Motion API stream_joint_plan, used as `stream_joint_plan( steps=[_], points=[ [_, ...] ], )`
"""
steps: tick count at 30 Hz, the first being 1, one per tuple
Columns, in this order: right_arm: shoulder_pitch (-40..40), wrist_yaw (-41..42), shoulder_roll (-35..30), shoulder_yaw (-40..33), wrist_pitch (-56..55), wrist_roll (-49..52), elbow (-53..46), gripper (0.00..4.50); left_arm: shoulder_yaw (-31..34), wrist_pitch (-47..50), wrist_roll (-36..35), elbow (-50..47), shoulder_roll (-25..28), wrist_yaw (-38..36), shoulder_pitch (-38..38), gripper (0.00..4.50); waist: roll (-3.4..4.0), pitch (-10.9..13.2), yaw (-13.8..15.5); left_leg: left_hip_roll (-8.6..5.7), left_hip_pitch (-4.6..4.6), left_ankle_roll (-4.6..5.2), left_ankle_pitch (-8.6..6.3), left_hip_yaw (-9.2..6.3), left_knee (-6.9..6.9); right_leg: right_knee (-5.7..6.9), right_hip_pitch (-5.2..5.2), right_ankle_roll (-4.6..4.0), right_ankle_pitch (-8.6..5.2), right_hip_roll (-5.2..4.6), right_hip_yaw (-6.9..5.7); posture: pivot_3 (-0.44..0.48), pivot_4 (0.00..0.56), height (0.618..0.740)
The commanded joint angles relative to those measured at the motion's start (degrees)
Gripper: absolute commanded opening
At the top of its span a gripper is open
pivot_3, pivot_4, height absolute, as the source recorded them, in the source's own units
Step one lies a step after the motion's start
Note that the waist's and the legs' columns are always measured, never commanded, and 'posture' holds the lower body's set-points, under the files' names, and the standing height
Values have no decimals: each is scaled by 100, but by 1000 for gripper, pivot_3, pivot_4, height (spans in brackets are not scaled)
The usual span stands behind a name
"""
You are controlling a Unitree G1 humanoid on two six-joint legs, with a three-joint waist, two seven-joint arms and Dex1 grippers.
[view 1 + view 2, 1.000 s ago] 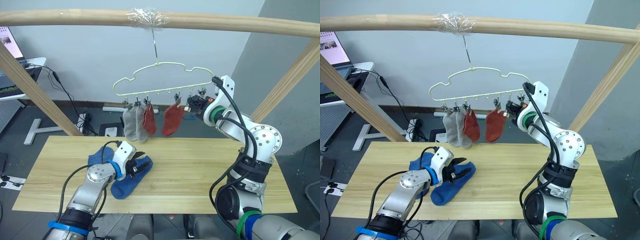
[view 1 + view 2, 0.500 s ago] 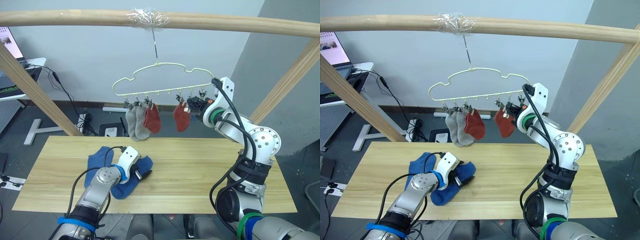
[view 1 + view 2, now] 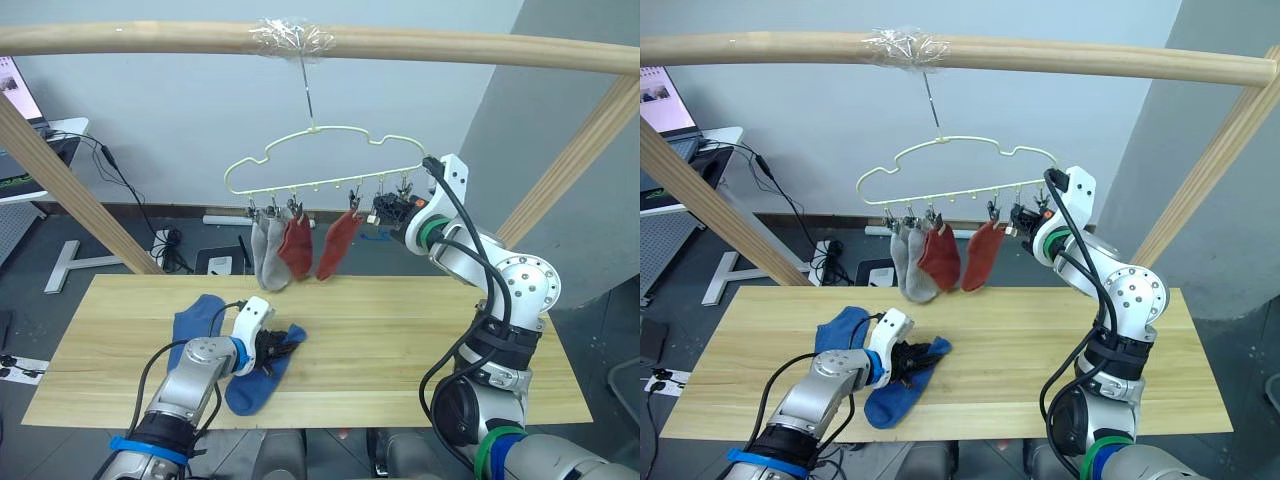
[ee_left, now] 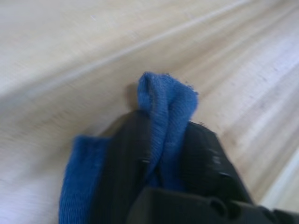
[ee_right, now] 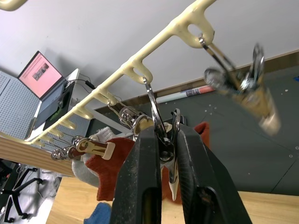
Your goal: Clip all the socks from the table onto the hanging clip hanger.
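Where the left fingers [image 4: 126, 163] close, they pinch a raised fold of a blue sock [image 4: 166, 100], the cloth standing up between the two black pads. Seen from the head, the left gripper [image 3: 272, 350] lies low on the surface [image 3: 400, 330] in the lower left of the frame, and this blue sock [image 3: 258, 378] runs its long axis diagonally, from the pinched end near the frame's centre down toward the surface's near edge. A second blue sock [image 3: 198, 318] lies just beside it toward the left, its long axis roughly front to back; whether the two touch cannot be told.

At the right fingers [image 5: 140, 177], both black pads clamp one dark metal clip [image 5: 163, 135] that hangs from a loop of the clip hanger [image 5: 154, 44]. In the head view the right gripper [image 3: 388, 208] is raised at the hanger's right end, right of the frame's centre. The clip hanger [image 3: 315, 155] hangs by its hook from a wooden pole [image 3: 450, 45] across the top of the frame, its long axis left to right.

Four socks hang toe-down from the clips: two light grey socks [image 3: 262, 250] at the left, a rust-red sock [image 3: 297, 248] touching them, and another rust-red sock [image 3: 335, 245] tilted, its lower end swung leftward. A laptop [image 5: 39, 71] stands in the background.
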Motion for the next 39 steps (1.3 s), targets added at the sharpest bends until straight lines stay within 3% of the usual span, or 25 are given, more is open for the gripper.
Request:
stream_joint_plan(
  steps=[1, 9, 20, 39],
  points=[
    [79, -85, -41, -70, -41, -12, -127, 144, 92, -187, -329, -272, -154, -166, 0, 8, 0, 0, 0, 0, -1, 0, 0, -1, 0, 0, 0, 0, 0, 0, -1, 154, 195, 740],
    [-119, -199, -59, -379, 155, 215, 12, 144, 341, -686, -1360, -960, -951, -533, -583, 8, -2, 1, 2, -4, -8, 0, 0, -3, 4, -2, 1, -8, 7, -4, -3, 157, 195, 740],
    [-507, -1196, 269, -1283, 683, 1273, 195, 144, 462, -944, -1815, -797, -1602, -405, -1326, 8, -3, 1, -24, -7, -9, 0, 0, -6, 4, -5, 4, -13, 10, -3, -4, 132, 184, 740],
    [-173, -2417, -22, -606, 111, 2981, 342, 144, 757, -477, -2323, -726, -2023, 176, -1765, 8, -3, 1, -66, -7, -13, 0, 0, -8, 3, -7, 3, -12, 9, -3, -6, 135, 183, 740]
  ],
)
